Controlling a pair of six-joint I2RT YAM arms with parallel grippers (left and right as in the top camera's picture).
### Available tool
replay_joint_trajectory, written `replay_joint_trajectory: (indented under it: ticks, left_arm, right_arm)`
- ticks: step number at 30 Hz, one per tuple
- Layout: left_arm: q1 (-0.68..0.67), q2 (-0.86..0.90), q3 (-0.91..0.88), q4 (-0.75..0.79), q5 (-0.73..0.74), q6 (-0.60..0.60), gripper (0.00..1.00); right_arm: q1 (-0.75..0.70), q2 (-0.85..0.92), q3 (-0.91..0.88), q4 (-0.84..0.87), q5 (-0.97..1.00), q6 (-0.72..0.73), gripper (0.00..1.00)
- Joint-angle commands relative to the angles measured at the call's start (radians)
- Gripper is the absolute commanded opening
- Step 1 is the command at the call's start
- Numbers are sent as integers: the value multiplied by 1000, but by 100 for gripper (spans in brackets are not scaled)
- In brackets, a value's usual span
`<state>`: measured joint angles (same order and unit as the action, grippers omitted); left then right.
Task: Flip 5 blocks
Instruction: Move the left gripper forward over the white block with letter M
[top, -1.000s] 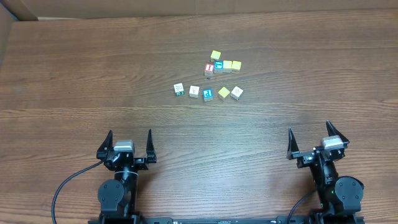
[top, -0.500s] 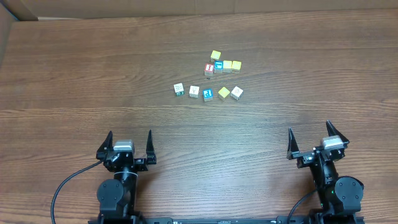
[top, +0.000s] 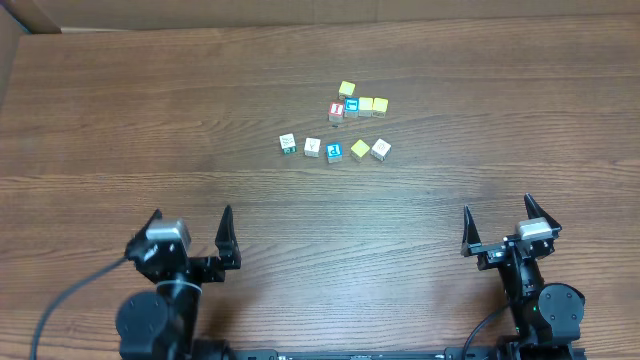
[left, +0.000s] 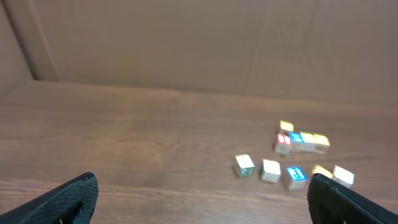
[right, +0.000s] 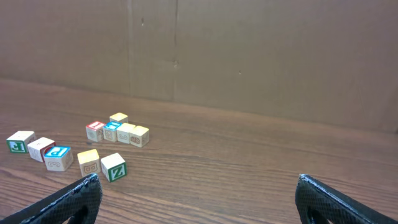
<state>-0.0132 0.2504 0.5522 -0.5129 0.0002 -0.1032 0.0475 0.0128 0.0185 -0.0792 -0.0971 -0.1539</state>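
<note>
A front row of small wooden blocks lies mid-table: a white-topped one (top: 287, 144), another white one (top: 312, 147), a blue one (top: 334, 152), a yellow one (top: 360, 149) and a white one (top: 381, 149). In the right wrist view the row's right end is a white block with a green Z (right: 113, 166). My left gripper (top: 190, 220) is open near the front edge, far short of the row, with the blue block (left: 295, 175) ahead to its right. My right gripper (top: 497, 208) is open and empty at the front right.
Behind the row sits a second cluster: a red-topped cube (top: 337, 110), a blue one (top: 351, 107), two yellow ones (top: 373, 105) and a lone yellow one (top: 346, 89). A cardboard wall (right: 249, 50) stands along the table's far edge.
My left arm has shifted left and turned so its fingers angle toward the right. The right arm and all the blocks are where they were.
</note>
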Motion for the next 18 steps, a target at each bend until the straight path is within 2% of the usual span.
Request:
replay_joint_trajectory:
  ticks: [1,5,12,15,18]
  left_arm:
    - [-8,160,142,-37,92,-16,100]
    - [-7,413,369,-179,142,-8,100]
    - [-7,914,864,-585,178,-2,100]
    - [-7,1064,972,-676,219,-2,100]
    - [-7,1162,995,-707,241,-2,100]
  right_arm:
    - [4,-10,-11,5,-1,-1,100]
    - [4,-10,-11,5,-1,-1,100]
    - [4,-10,-11,5,-1,-1,100]
    - [4,-10,-11,5,-1,-1,100]
    - [4,-10,-11,5,-1,-1,100]
